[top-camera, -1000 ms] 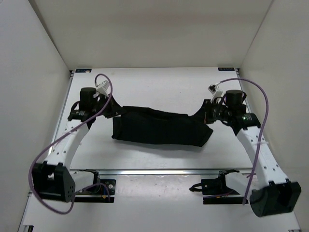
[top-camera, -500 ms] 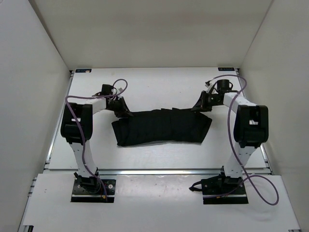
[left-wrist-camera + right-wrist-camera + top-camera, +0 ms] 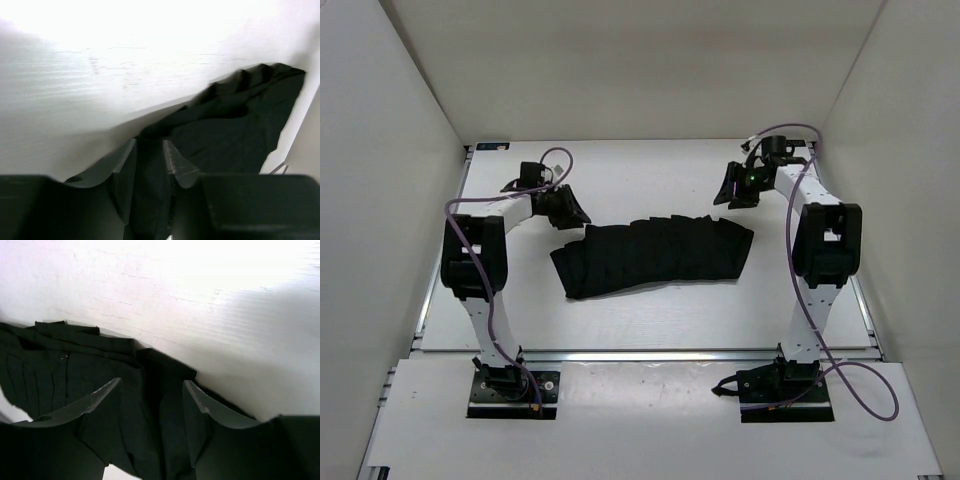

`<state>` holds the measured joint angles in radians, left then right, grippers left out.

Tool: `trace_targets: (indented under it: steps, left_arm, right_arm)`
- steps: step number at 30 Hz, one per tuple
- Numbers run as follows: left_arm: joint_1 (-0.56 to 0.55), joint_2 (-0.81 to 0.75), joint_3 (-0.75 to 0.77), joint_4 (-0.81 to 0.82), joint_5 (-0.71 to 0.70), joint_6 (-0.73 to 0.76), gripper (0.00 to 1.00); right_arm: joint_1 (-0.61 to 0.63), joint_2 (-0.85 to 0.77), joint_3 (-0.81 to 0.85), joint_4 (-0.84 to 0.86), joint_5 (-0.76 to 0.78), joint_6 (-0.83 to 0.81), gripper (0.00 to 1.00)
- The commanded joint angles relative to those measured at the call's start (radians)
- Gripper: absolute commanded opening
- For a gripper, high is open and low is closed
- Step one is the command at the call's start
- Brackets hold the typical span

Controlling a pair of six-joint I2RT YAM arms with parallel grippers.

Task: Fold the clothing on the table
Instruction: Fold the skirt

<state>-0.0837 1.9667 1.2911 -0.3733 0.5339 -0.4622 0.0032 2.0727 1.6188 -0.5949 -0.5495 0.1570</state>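
At the near edge of the table, can see two bases bolted side by side. From these, can follow the left arm and the right arm, both going up and then reaching toward the far side.

Between the arms, about at the middle of the table, find the clothing. Lies flat as one long black band running left to right, creased with many pleat-like folds, with the left end a little nearer than the right end.

Just beyond the far left corner of the clothing, find the left gripper. From the left wrist, see its fingers only a little parted, with black cloth showing in the narrow gap. Not pinching this cloth, only letting it show through the gap.

Beyond the right end, find the right gripper, near the clothing but apart from it. From the right wrist, see its fingers spread well apart, released, with nothing between them. Below and past these fingers, see the pleated clothing resting on the white table.

Farther on, see only bare table up to the back wall.
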Motion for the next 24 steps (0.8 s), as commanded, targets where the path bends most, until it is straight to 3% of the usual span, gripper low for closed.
trace_targets:
  steps: [1,5,11,15,19,24]
  left_arm:
    - [-0.01,-0.155,0.037,0.028,-0.012,-0.039,0.44]
    - [0.004,-0.261,-0.016,-0.019,-0.054,-0.05,0.51]
    - [0.01,-0.438,-0.172,-0.045,-0.049,-0.079,0.52]
    - [-0.051,-0.587,-0.333,-0.02,-0.017,-0.101,0.5]
    - [-0.125,-0.71,-0.495,0.02,-0.041,-0.142,0.48]
    - [-0.172,-0.683,-0.518,0.04,-0.075,-0.155,0.47]
  right_arm:
    - [0.04,-0.153,0.059,-0.069,0.19,-0.002,0.48]
    - [0.044,-0.29,0.003,-0.157,0.295,0.019,0.49]
    - [0.044,-0.708,-0.479,0.041,0.272,0.26,0.55]
    - [0.038,-0.923,-0.751,0.147,0.246,0.429,0.55]
    - [0.057,-1.01,-0.925,0.225,0.26,0.57,0.54]
    - [0.086,-1.028,-1.008,0.247,0.283,0.633,0.55]
